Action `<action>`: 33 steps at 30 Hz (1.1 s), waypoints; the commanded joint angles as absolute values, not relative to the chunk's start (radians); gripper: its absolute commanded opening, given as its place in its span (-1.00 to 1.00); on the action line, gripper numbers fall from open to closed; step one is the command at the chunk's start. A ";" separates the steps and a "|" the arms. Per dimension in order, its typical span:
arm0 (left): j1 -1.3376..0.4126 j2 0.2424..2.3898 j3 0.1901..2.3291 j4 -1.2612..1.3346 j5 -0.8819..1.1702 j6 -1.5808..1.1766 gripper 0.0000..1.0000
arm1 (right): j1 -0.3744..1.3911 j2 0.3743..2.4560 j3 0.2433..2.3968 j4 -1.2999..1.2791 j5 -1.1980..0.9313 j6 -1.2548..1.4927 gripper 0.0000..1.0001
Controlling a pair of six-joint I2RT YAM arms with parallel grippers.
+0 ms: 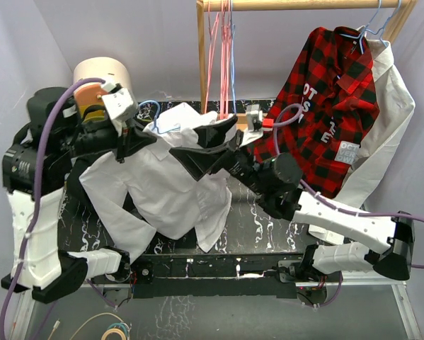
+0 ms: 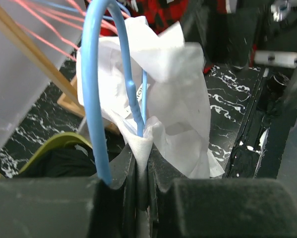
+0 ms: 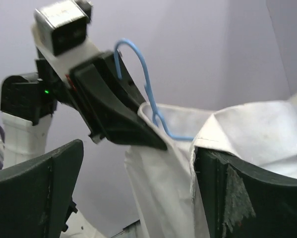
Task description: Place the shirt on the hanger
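Black table (image 1: 261, 227), shirt (image 1: 162, 191) over hanger (image 2: 90, 89)

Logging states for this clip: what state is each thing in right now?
shirt: raised, draped from the hanger.
hanger: hook upward, neck pinched together with shirt cloth.
left gripper: shut on the hanger.
right gripper: open, jaws wide apart.
plaid shirt: hanging from the rail.

White-and-black arms (image 1: 353, 227), purple cables (image 1: 42, 149), left hand (image 3: 155, 141) with black wedge-shaped fingers (image 3: 113, 109), green light (image 3: 47, 91)
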State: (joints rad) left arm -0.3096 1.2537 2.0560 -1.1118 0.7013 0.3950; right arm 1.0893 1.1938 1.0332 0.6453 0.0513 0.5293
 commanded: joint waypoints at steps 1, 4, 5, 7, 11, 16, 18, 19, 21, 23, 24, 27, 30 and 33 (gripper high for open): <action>-0.304 1.198 2.103 -1.113 0.828 0.465 -1.00 | 1.100 1.165 1.188 0.533 -0.206 0.288 0.97; -0.303 1.145 2.007 -1.110 0.874 0.549 -1.00 | 1.099 0.991 1.085 0.421 -0.428 -0.032 0.97; -0.304 1.125 1.953 -1.091 0.870 0.555 -1.00 | 1.100 0.953 1.105 0.183 -0.481 -0.178 0.97; -0.304 1.102 1.884 -1.070 0.861 0.575 -1.00 | 1.099 0.946 1.196 -0.170 -0.524 -0.283 0.97; -0.304 1.063 1.754 -0.995 0.855 0.590 -1.00 | 1.098 0.949 1.257 -0.444 -0.516 -0.296 0.97; -0.304 1.041 1.646 -0.879 0.768 0.573 -1.00 | 1.095 0.844 1.227 -0.496 -0.473 -0.233 0.97; -0.304 1.033 1.621 -0.832 0.756 0.542 -1.00 | 1.095 0.837 1.191 -0.441 -0.510 -0.152 0.97; -0.303 1.032 1.617 -0.811 0.763 0.516 -1.00 | 1.096 0.871 1.157 -0.401 -0.577 -0.101 0.97; -0.290 1.034 1.625 -0.773 0.803 0.458 -1.00 | 1.104 0.964 1.086 -0.359 -0.624 -0.013 0.97; -0.269 1.025 1.630 -0.723 0.841 0.394 -1.00 | 1.141 0.943 0.864 -0.076 -0.441 0.094 0.97; -0.257 1.019 1.632 -0.703 0.852 0.367 -1.00 | 1.183 0.901 0.744 0.136 -0.221 0.127 0.97; -0.230 0.989 1.601 -0.662 0.869 0.311 -1.00 | 1.308 0.859 0.571 0.637 0.330 0.119 0.97; -0.206 0.956 1.561 -0.613 0.860 0.275 -1.00 | 1.473 1.015 0.632 0.775 0.544 -0.118 0.97; -0.196 0.955 1.584 -0.644 0.853 0.300 -1.00 | 1.541 0.944 0.585 0.879 0.651 -0.260 0.97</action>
State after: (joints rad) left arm -0.2131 0.9787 1.5703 -0.7071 0.8223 0.3229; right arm 1.4654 1.0363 0.5301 0.4458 0.3229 -0.0643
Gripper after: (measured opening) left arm 0.062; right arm 0.984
